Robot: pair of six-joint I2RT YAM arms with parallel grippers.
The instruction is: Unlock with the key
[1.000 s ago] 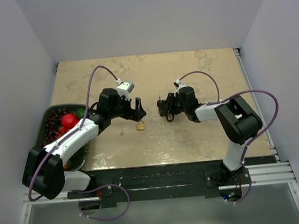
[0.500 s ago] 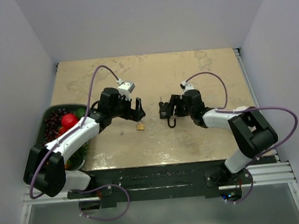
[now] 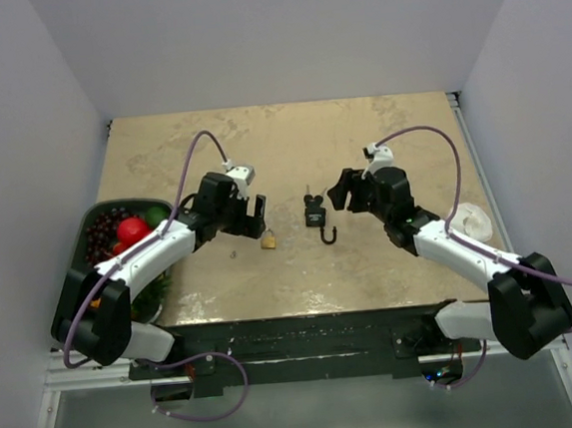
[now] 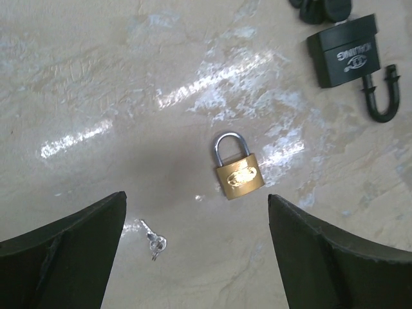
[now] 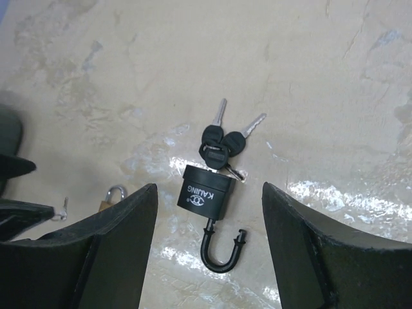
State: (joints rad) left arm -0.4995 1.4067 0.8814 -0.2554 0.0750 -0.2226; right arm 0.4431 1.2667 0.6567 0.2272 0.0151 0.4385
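now the right end effector [image 3: 342, 191] has backed off the black padlock [image 5: 205, 192], spread wide and holding nothing. the lock lies mid-surface [image 3: 398, 124], a matte boxy body with its thin hooked shackle [image 5: 222, 251] swung free and the black-headed keys [image 5: 222, 138] bunched at its top, so it looks unlocked. the left end effector [image 3: 256, 209], also wide and empty, hovers over the small brass padlock [image 4: 238, 175], whose chrome loop is shut. a tiny key [image 4: 153, 239] lies near it on glossy mottled beige.

I see a black padlock [image 5: 205, 193] with white lettering and black-headed silver keys [image 5: 222, 141], a brass-gold padlock [image 4: 239, 177] with a silver shackle, a small silver key [image 4: 153, 241], all on a mottled beige tabletop [image 3: 379, 136] with pale streaks
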